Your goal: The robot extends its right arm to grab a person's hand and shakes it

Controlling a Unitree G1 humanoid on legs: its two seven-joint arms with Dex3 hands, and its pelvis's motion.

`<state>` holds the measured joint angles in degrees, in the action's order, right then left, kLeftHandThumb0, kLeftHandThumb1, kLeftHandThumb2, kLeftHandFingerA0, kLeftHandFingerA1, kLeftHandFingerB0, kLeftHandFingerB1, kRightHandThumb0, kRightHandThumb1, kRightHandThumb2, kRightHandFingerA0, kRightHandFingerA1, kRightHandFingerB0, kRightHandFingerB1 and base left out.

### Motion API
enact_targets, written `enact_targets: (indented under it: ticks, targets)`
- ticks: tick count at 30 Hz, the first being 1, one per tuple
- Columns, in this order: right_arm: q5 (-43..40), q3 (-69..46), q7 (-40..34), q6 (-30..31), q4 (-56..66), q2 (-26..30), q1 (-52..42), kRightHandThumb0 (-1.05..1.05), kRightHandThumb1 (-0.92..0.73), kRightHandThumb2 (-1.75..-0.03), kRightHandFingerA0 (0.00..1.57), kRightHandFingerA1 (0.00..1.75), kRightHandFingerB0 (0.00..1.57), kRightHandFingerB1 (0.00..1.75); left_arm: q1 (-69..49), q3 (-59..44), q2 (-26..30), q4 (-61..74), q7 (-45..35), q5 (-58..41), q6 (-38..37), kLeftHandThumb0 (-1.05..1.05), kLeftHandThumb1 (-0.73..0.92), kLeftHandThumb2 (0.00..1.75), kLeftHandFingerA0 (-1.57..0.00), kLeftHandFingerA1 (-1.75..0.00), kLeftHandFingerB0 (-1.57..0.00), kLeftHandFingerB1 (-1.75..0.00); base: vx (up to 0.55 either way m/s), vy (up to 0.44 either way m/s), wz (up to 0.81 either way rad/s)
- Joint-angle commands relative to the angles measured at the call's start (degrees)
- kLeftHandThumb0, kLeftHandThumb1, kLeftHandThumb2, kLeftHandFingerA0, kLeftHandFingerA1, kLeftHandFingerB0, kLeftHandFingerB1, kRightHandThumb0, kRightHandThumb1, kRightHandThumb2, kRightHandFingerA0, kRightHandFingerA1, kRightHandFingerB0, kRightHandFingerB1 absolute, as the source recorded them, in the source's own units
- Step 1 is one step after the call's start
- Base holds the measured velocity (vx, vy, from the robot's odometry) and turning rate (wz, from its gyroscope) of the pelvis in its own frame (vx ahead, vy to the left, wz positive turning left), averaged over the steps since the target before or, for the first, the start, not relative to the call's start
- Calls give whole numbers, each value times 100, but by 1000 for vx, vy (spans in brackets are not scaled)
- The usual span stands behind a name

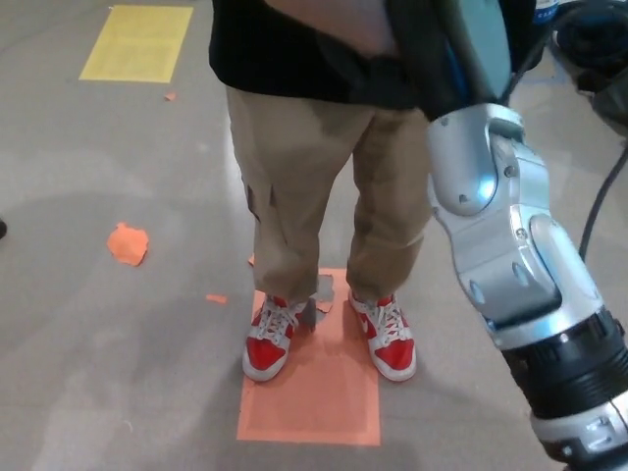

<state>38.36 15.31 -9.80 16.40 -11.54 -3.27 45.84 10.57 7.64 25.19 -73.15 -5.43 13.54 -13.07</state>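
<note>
Handshake at the frame's top edge.
My right hand (pixel 412 54) grips the person's hand (pixel 343 20); squeezing too hard could hurt.

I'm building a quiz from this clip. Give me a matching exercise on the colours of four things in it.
Things:
1. shoes
2. trousers
3. far floor patch
4. robot forearm

Colours:
A. yellow
B. silver
C. red and white
D. tan

Pairs: 1-C, 2-D, 3-A, 4-B
</note>
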Motion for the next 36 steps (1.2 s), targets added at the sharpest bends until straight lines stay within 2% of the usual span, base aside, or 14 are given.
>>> enact_targets:
  ticks: [1, 9, 11, 17, 18, 19, 20, 21, 23, 25, 28, 29, 32, 36]
  targets:
    - [-360, -46, -113, -421, -2326, 180, 153, -14, -43, -55, 100, 66, 68, 53, -71, 107, 123, -53, 95, 188, -48, -64, 92, 69, -36, -34, -28, -31, 0, 0, 0]
    - [-463, 63, 98, -750, -4568, -35, 143, -17, -38, -53, 94, 61, 66, 52, -57, 128, 126, -37, 74, 183, -83, -61, 92, 69, -37, -34, -28, -31, 0, 0, 0]
    - [-488, 52, 136, -858, -4762, -51, 154, -14, -47, -54, 92, 59, 67, 51, -63, 125, 129, -31, 65, 177, -102, -61, 92, 69, -35, -34, -28, -31, 0, 0, 0]
    - [-551, 37, 137, -1060, -4941, -50, 221, -21, -36, -56, 96, 64, 65, 52, -32, 108, 123, -42, 48, 164, -17, -60, 92, 69, -35, -34, -28, -31, 0, 0, 0]
    - [-605, -1, 97, -1139, -4638, -12, 238, -22, -39, -58, 101, 67, 65, 53, -56, 83, 132, -29, 34, 143, -131, -55, 75, 109, -33, -52, -18, -45, 0, 0, 0]
    - [-703, -75, 69, -1212, -4319, 7, 239, -15, -49, -55, 106, 67, 68, 50, -66, 98, 146, -20, 74, 173, -173, -57, 76, 109, -33, -52, -18, -45, 0, 0, 0]
    - [-742, -98, 57, -1246, -4259, 10, 245, -15, -49, -55, 106, 67, 68, 50, -66, 107, 150, -19, 93, 191, -172, -57, 76, 109, -33, -52, -18, -45, 0, 0, 0]
    - [-799, -145, 90, -1196, -3650, 39, 147, -16, -52, -56, 106, 65, 70, 50, -54, 125, 157, -26, 123, 224, -146, -62, 92, 69, -37, -34, -28, -31, 0, 0, 0]
    - [-839, -181, 119, -1181, -2852, 103, 1, -14, -60, -58, 106, 63, 70, 50, -28, 76, 139, -32, 85, 176, -85, -63, 92, 70, -35, -34, -28, -32, 0, 0, 0]
    - [-832, -264, 188, -1040, -1197, 130, -342, -17, -84, -64, 113, 71, 71, 49, 1, 100, 137, -49, 85, 211, -78, -66, 92, 69, -35, -34, -28, -32, 0, 0, 0]
    - [-842, -320, 247, -1068, -201, 140, -535, -18, -84, -64, 114, 69, 72, 50, 22, 47, 125, -50, 21, 153, -77, -64, 92, 69, -36, -35, -28, -32, 0, 0, 0]
    - [-828, -368, 410, -951, 1078, 103, -694, -16, -83, -64, 114, 73, 72, 49, 23, -42, 116, -38, -61, 52, -61, -61, 92, 69, -34, -34, -28, -32, 0, 0, 0]
    - [-784, -408, 578, -869, 2418, 91, -870, -14, -79, -66, 115, 77, 75, 51, 2, 29, 146, -43, -45, 141, -188, -63, 92, 70, -33, -34, -28, -32, 0, 0, 0]
    - [-766, -435, 812, -453, 3591, -53, -1058, -13, -81, -65, 118, 74, 74, 50, 24, 71, 132, -58, 25, 197, -138, -63, 92, 69, -35, -34, -30, -33, 0, 0, 0]
